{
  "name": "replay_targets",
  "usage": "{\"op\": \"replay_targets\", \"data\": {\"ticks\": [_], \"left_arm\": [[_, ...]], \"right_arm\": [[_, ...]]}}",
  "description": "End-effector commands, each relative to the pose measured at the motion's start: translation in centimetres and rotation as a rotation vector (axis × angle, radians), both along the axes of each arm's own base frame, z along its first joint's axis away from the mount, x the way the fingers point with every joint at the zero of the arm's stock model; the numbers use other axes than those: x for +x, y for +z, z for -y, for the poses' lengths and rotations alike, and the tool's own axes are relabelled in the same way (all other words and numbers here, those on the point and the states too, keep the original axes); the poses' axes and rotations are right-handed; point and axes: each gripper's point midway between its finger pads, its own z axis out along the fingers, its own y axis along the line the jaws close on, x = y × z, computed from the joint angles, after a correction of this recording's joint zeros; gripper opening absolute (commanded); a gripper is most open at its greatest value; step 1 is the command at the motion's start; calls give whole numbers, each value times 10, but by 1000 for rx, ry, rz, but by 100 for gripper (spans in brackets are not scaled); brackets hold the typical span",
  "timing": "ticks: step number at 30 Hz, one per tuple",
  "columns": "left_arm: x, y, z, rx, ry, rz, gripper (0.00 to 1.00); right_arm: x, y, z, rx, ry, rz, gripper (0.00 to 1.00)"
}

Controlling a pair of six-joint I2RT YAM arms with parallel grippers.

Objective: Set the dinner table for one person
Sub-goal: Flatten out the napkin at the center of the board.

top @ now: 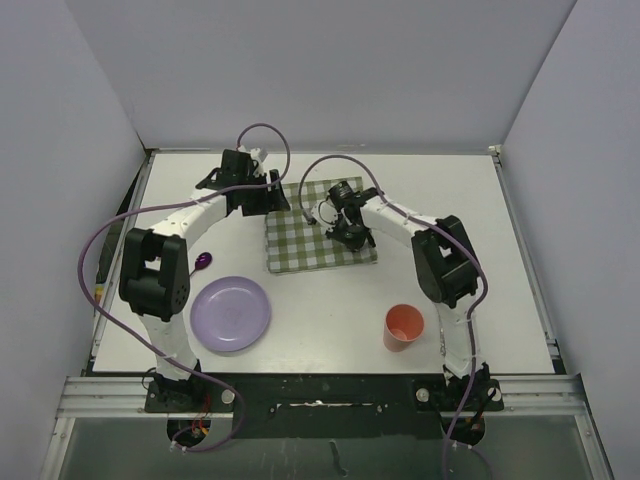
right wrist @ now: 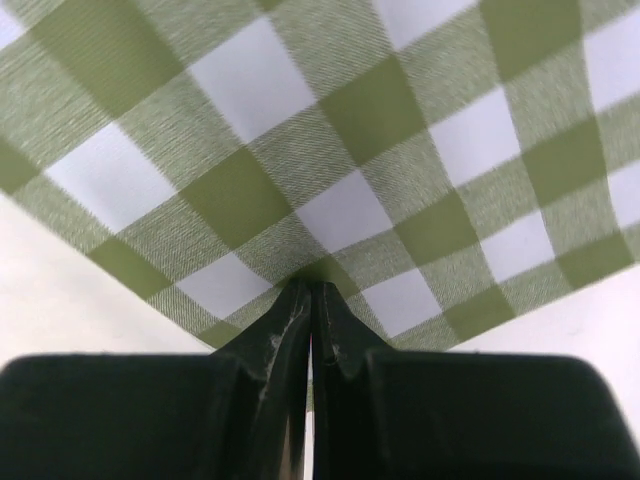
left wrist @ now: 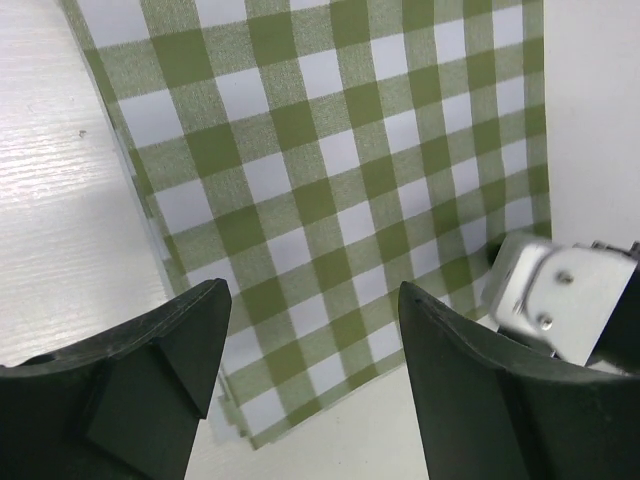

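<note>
1. The right gripper has its fingers pressed together on the checked cloth. The fabric puckers up toward the tips, and the pinch sits close to one of the cloth's edges, with bare white showing on either side of the fingers
2. The left gripper is spread wide and holds nothing. It hangs over the cloth's opposite side, with a corner lying just beneath and between its fingers
3. The relation that counts: the cloth lies between the two grippers, directly under both. It is close to square, so it offers no real long axis, and it sits slightly askew to the edges of the dinner table. The left wrist view shows stacked layers along one edge, so it looks folded. Judged from this, the right arm is the one placed to draw it out or shift it, and the left need only drop and close
4. The dinner table lies flat under both tools. The plate and spoon sit behind the left gripper, toward its base, and the cup sits behind the right one
5. No brand, label or writing can be read anywhere
</note>
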Motion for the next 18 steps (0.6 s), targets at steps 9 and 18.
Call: {"op": "replay_targets", "data": {"ticks": [9, 18], "left_arm": [[8, 71, -2, -33, -14, 179, 67], [19, 100, -22, 78, 18, 278, 98]], "right_arm": [[11, 82, 6, 79, -64, 119, 0], [58, 136, 12, 119, -77, 271, 0]]}}
